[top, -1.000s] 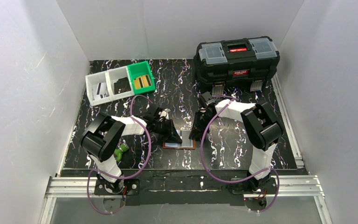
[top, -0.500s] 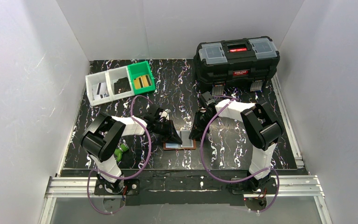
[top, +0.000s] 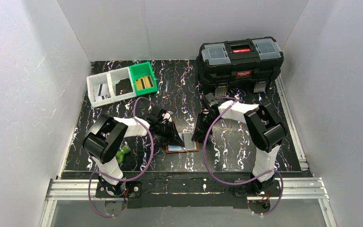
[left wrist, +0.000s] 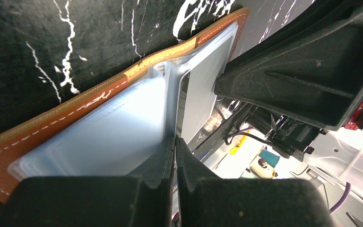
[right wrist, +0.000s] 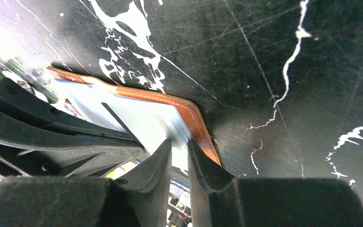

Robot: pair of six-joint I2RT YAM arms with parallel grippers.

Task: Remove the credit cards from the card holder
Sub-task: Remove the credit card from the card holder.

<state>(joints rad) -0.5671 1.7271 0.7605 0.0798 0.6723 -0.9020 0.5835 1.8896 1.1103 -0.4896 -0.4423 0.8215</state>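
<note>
Slight shift of left gripper (top: 179, 140) beside right gripper (top: 196, 138), on one card holder (top: 185, 148).

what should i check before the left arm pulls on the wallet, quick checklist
1. Card holder lying open, pockets up: ok.
2. Left gripper at the edge of the pale pocket, jaws almost closed: ok.
3. A credit card actually between those jaws: cannot tell.
4. Right gripper at the card holder's brown corner to steady it: ok.
5. Right gripper firmly clamping that corner: cannot tell.
6. Bare table nearby for setting a card down: ok.
</note>
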